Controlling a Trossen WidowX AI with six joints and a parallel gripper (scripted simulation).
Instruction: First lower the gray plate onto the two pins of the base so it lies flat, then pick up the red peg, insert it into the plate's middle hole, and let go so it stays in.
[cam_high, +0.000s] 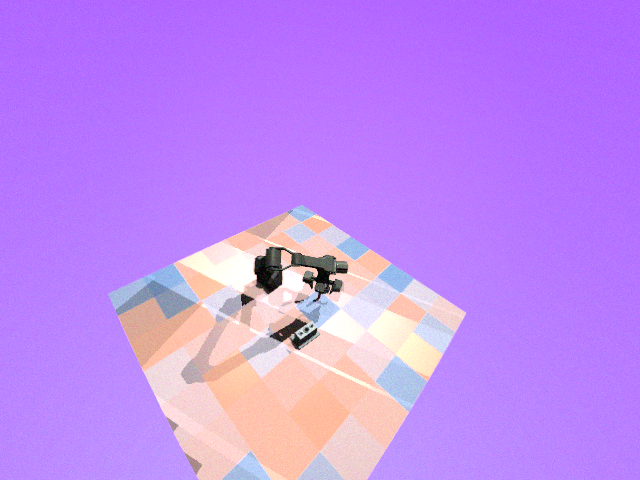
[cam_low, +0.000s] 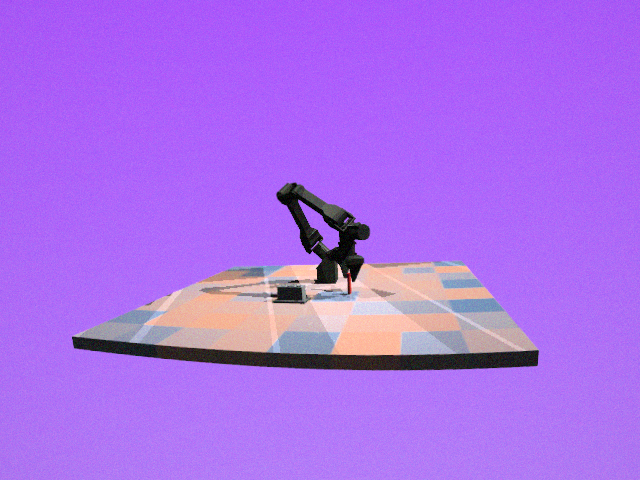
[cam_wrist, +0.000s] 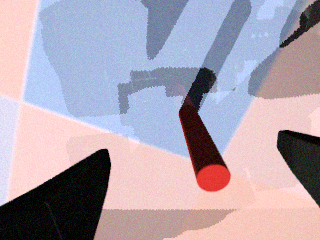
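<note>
The red peg (cam_high: 318, 296) (cam_low: 349, 285) (cam_wrist: 200, 142) stands upright on a blue patch of the table. My gripper (cam_high: 322, 289) (cam_low: 349, 277) (cam_wrist: 193, 147) is open and points down at the peg, with nothing held. In the wrist view the peg's bright top is between the two fingers, nearer the right one, touching neither. The gray plate (cam_high: 302, 331) appears to lie flat on top of the dark base (cam_high: 298, 340) (cam_low: 291, 294), its holes facing up. The pins cannot be made out at this size.
The arm's foot (cam_high: 269, 276) (cam_low: 326, 272) stands behind the peg and the base in the exterior view. The base is to the left of the peg there. The patchwork table (cam_high: 320, 408) (cam_low: 305, 343) carries several shadows of the arm.
</note>
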